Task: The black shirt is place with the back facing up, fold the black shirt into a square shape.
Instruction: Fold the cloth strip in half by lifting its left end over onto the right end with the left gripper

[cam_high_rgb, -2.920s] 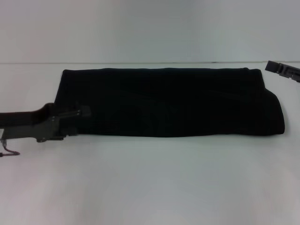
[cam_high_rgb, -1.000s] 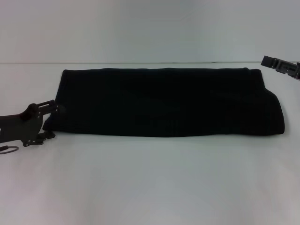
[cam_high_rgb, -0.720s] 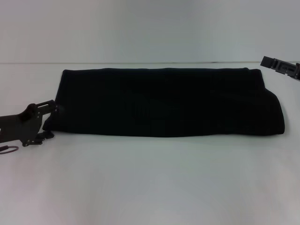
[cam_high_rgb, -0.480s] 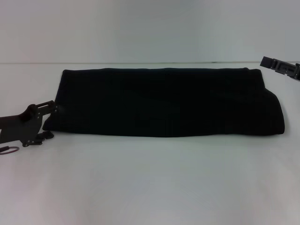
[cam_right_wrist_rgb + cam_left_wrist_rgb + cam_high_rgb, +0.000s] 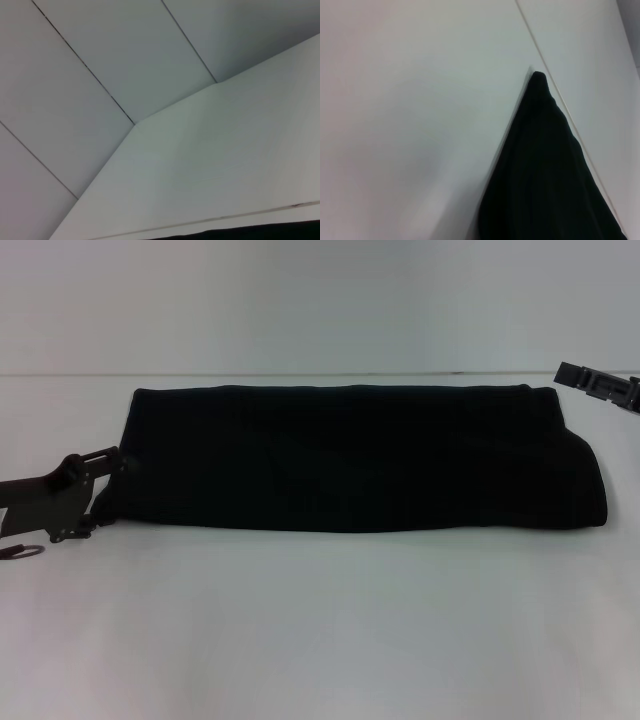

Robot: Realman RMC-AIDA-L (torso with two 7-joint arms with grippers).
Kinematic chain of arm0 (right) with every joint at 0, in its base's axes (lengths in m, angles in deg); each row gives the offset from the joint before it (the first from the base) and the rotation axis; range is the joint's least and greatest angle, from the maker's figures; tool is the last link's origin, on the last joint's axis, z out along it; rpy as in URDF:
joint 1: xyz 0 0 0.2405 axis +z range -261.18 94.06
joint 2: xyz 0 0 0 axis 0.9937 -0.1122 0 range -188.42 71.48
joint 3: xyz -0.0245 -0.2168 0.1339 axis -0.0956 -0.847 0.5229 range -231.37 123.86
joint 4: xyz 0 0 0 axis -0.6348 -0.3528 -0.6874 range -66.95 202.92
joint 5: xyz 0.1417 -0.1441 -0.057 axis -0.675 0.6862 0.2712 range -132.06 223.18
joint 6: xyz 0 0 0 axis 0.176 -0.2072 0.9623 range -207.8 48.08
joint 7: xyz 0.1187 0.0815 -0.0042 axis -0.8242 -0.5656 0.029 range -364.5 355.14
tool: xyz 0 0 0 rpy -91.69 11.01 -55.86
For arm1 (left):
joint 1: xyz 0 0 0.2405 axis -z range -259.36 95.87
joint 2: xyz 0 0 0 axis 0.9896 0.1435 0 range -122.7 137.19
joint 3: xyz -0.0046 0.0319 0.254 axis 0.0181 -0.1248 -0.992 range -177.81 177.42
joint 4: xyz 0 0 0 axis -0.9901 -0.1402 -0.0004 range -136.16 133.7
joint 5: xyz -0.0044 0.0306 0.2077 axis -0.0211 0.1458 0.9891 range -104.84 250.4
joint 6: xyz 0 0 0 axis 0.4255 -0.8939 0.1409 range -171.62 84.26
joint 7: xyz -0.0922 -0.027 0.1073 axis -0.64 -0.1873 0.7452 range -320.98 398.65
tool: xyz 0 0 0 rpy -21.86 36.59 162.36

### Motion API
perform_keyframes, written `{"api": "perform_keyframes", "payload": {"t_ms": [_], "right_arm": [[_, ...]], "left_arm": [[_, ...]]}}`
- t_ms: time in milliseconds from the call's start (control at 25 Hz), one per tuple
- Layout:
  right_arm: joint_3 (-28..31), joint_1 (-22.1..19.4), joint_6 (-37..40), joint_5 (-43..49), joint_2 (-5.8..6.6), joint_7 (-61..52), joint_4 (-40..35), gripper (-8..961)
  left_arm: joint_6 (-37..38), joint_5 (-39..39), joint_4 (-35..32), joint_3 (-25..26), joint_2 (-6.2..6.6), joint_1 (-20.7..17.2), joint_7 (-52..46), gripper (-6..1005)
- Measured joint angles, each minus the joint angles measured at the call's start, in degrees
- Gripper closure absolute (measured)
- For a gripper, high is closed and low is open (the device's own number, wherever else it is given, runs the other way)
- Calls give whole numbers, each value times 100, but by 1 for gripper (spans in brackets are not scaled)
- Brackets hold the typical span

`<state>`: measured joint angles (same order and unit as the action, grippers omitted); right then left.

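White desk point(image 5: 320, 620) fills the head view, running back to a pale wall. On it the black shirt point(image 5: 350, 455) lies folded into a long band across the far half of the desk, its far edge close to the desk's back edge. The left gripper point(image 5: 95, 490) sits at the shirt's left end, by the near-left corner of the fabric; its fingers point(image 5: 98, 456) stand wide open, and they pinch no cloth. The right gripper point(image 5: 598, 386) hangs near the desk's far right edge, apart from the shirt; its finger state cannot be told.

Left wrist view: the black shirt point(image 5: 545, 175) shows as a dark wedge on the desk point(image 5: 410, 125).

Right wrist view: wall panels, the desk point(image 5: 225, 165), and a strip of black shirt point(image 5: 260, 234) at the picture's edge.
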<state>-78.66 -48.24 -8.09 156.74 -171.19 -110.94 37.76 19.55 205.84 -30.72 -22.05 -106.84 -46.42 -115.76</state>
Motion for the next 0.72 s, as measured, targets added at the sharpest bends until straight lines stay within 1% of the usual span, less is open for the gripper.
{"api": "perform_keyframes", "payload": {"t_ms": [360, 720], "right_arm": [[11, -16, 3, 0, -5, 0, -1, 30], [12, -8, 1, 0, -5, 0, -1, 33]], "left_arm": [[-33, 37, 5, -18, 9, 78, 373, 98], [-40, 44, 15, -205, 5, 101, 560, 99]]}}
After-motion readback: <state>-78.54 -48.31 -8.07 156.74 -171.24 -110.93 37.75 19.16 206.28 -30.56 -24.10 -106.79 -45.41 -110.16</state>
